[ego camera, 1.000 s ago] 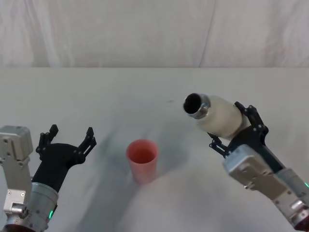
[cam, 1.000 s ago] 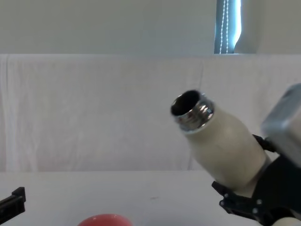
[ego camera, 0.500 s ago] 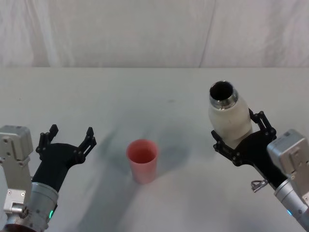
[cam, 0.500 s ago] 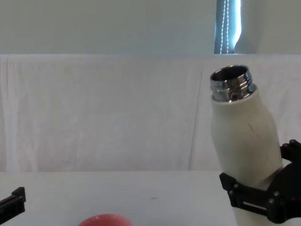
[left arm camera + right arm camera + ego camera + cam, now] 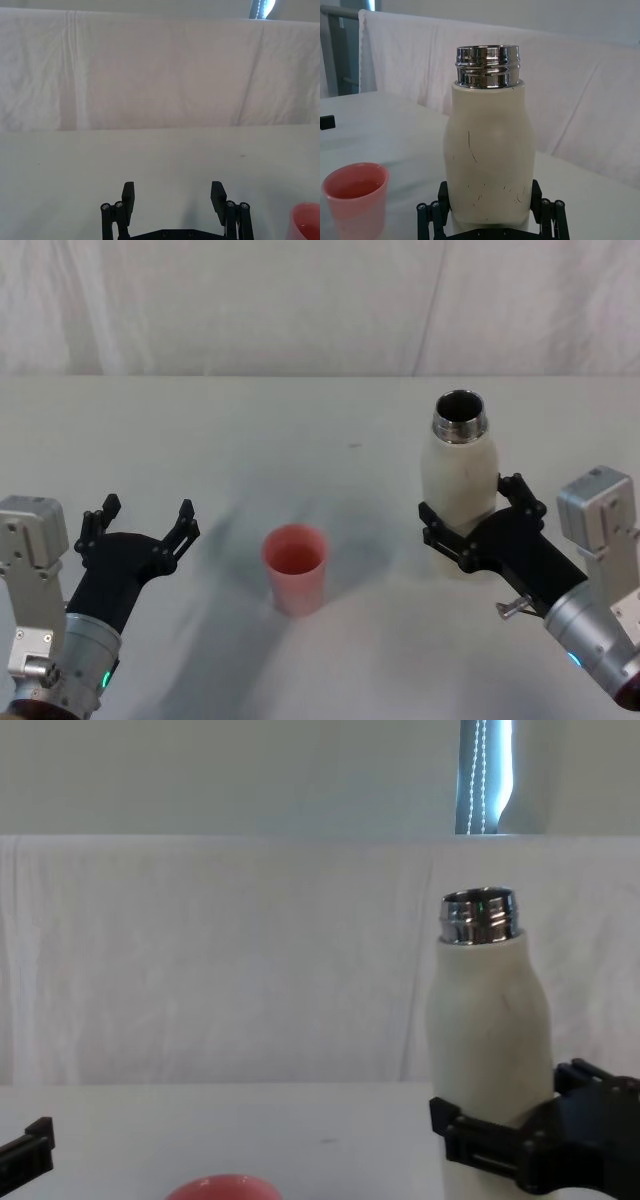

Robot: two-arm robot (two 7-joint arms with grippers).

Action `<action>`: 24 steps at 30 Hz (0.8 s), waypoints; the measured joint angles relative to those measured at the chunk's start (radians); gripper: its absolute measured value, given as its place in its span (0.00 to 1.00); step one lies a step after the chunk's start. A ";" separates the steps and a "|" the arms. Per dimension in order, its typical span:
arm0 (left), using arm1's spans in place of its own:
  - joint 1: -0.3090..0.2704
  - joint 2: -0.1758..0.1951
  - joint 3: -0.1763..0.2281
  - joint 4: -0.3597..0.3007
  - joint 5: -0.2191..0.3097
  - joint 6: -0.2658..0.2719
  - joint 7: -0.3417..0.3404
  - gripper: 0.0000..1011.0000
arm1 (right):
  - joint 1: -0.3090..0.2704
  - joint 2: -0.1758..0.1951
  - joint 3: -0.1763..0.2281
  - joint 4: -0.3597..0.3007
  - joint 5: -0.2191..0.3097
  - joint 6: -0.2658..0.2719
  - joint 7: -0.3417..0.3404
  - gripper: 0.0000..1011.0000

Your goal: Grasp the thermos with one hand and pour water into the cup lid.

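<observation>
Thermos (image 5: pixel 458 485) is held upright above the table (image 5: pixel 300 430) with its open neck straight up, clamped low on its body by the right gripper (image 5: pixel 470 535) — the cup lid (image 5: pixel 295 568) sits well off toward the left gripper (image 5: pixel 140 530), which hangs spread wide and empty.

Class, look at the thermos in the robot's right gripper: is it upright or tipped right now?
Upright. The thermos stands vertical, its chrome neck pointing straight up, the right gripper clamped around its lower body.
</observation>
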 joint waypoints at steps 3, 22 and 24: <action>0.000 0.000 0.000 0.000 0.000 0.000 0.000 0.99 | 0.033 -0.015 -0.011 0.033 0.025 0.021 0.001 0.95; 0.000 0.000 0.000 0.000 0.000 0.000 0.000 0.99 | 0.130 -0.057 -0.044 0.152 0.097 0.028 -0.013 0.95; 0.000 0.000 0.000 0.000 0.000 0.000 0.000 0.99 | 0.138 -0.060 -0.049 0.164 0.096 0.023 -0.018 0.95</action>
